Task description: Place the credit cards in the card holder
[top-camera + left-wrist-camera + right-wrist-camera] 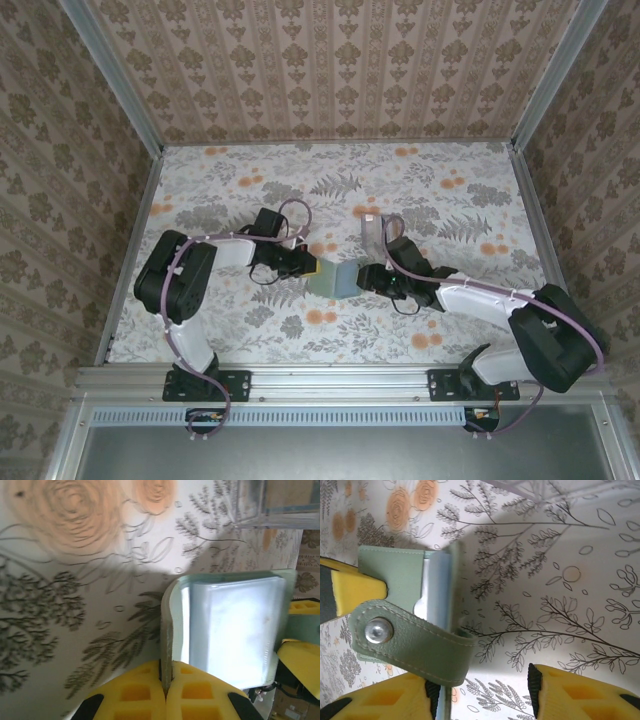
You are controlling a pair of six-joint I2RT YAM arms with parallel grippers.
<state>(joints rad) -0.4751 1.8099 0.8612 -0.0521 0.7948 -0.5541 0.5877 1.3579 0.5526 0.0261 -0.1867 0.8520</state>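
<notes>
Clamping the card holder (230,630) by one cover edge, left gripper (166,695) steadies it open, presumably for loading; right gripper (482,685) stands parted beside the snap strap (415,647).

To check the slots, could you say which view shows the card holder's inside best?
Left wrist: the card holder shows its pale inside close up. Right wrist shows its green outside and snap strap; top external shows it small.

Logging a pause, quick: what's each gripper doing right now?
Left gripper: closed, pinching the edge of the wallet.
Right gripper: open, holding nothing; the wallet's strap sits beside one finger.
</notes>
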